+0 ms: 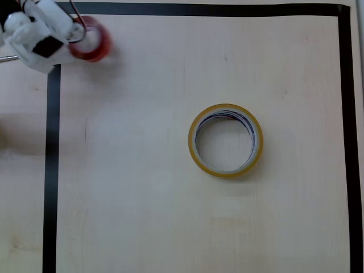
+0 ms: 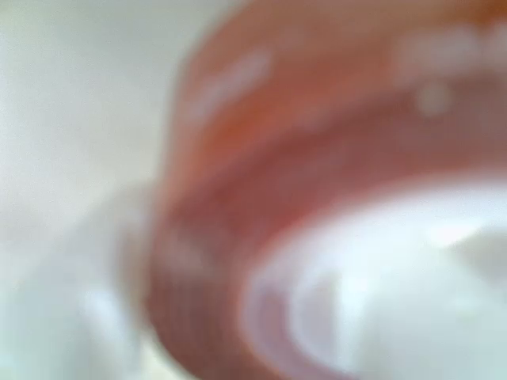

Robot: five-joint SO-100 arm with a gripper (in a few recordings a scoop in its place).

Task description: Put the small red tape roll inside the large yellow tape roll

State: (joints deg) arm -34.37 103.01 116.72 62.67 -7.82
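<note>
Overhead view: white gripper (image 1: 77, 31) at top-left corner, at small red tape roll (image 1: 91, 40); large yellow tape roll (image 1: 226, 141) lay flat mid-table, well apart. Jaw closed on red roll.
Wrist view: red roll (image 2: 317, 198) blurred, very close. Likely light, stiff; best pinched across wall.

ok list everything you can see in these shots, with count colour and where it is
small red tape roll: one, red with a whitish core, top left corner of the overhead view, at the gripper; blurred and very close in the wrist view
large yellow tape roll: one, yellow-tan ring with a whitish inner core and an empty hole, lying flat right of centre, well apart from the red roll
black tape lines: black, marking a border along the left, top and right of the table
table: one, light wood
gripper: one, white, top left corner, at the red roll; gripping it
</note>
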